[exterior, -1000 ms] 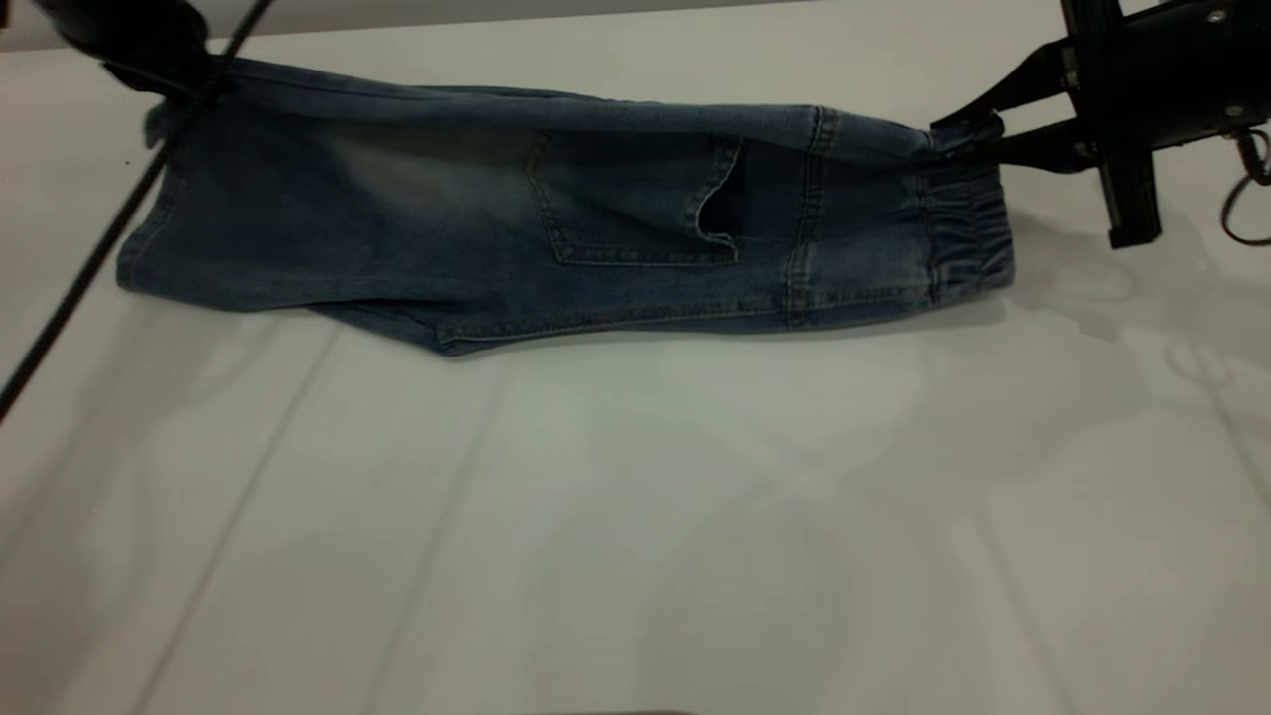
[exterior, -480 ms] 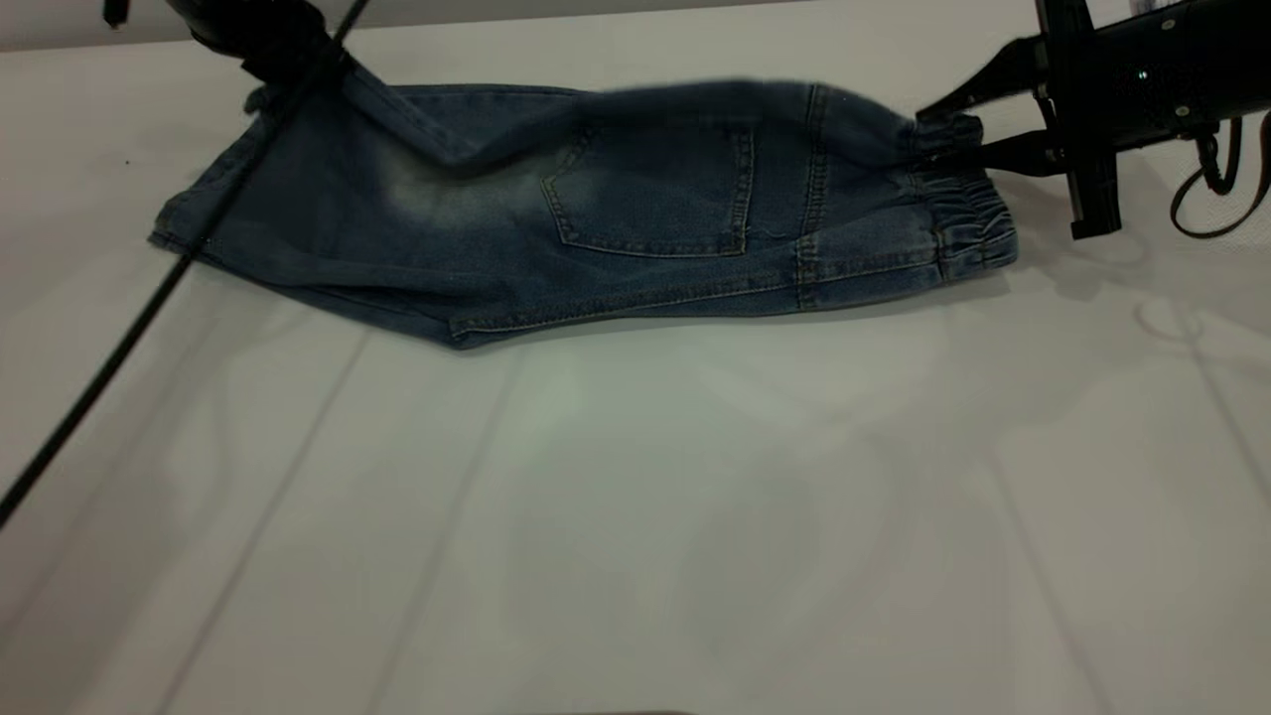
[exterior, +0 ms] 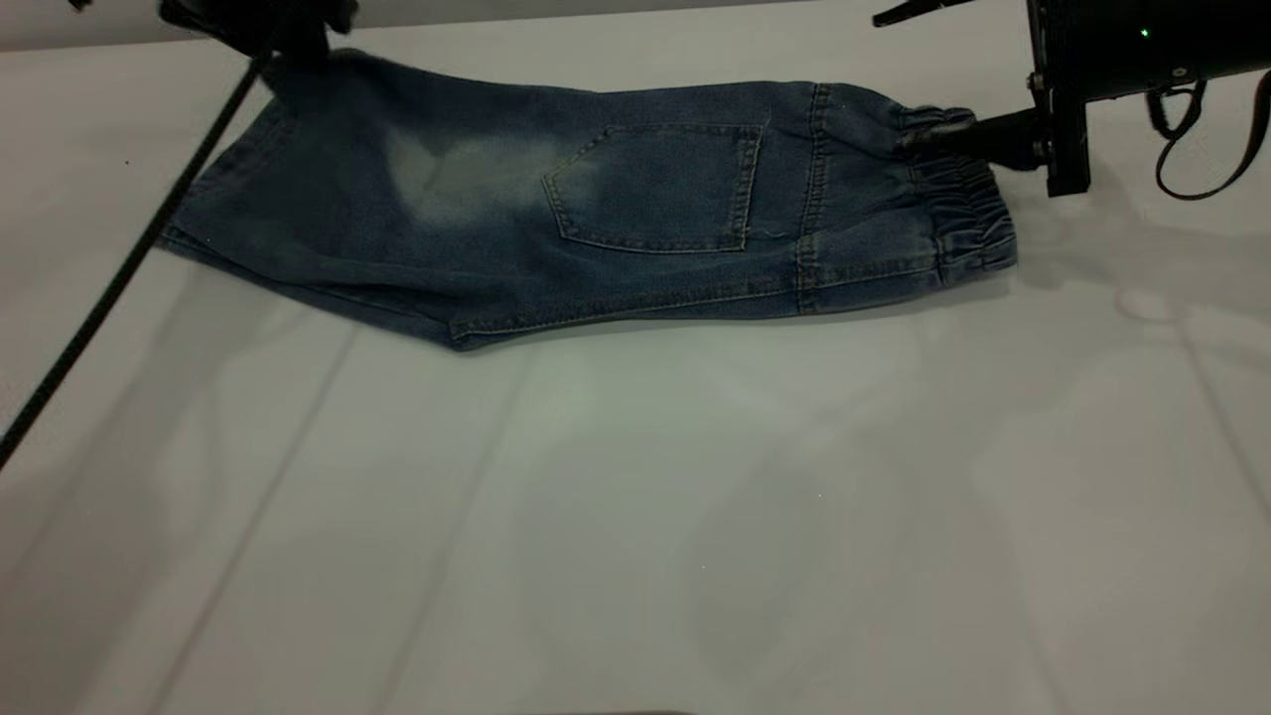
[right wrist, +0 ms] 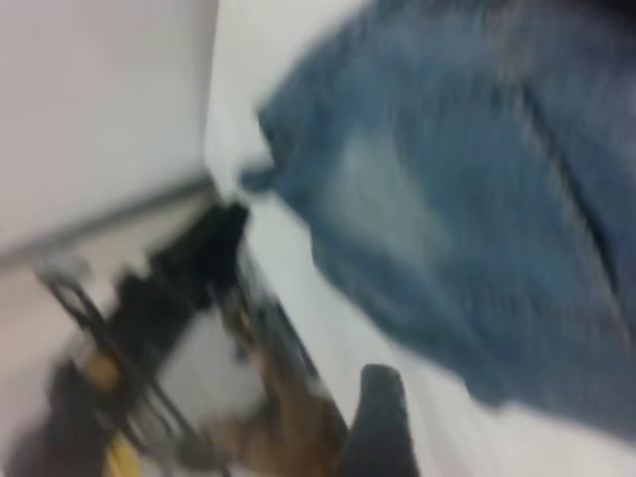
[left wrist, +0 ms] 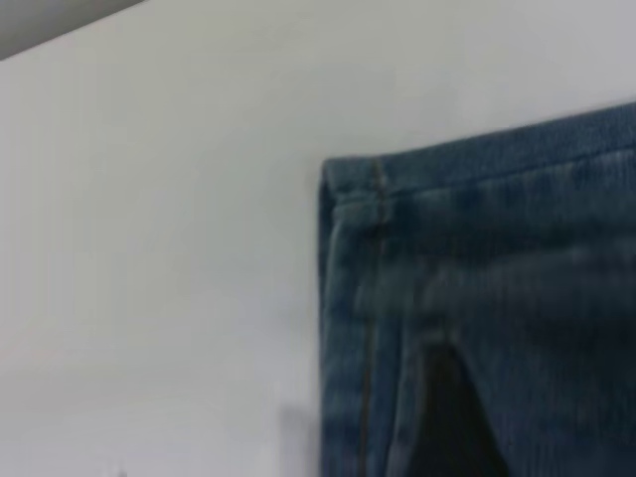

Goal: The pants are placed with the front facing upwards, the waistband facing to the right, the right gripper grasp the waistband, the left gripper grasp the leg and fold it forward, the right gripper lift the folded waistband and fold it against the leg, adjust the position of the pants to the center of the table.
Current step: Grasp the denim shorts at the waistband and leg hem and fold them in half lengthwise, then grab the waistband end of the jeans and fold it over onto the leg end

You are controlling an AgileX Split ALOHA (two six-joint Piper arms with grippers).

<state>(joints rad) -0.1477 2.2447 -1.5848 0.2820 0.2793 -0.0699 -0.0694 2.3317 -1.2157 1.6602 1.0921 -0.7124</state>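
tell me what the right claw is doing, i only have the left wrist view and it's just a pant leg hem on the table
Observer: The right gripper is open at the waistband; one finger rests against the gathered band, the other is raised clear.
Operator: which side of the pants is up
Observer: A patch pocket faces up on the pants, which lie flat.
Operator: where are they on the table
Observer: Toward the far edge of the table, not centred; the left gripper is at the leg's far corner.
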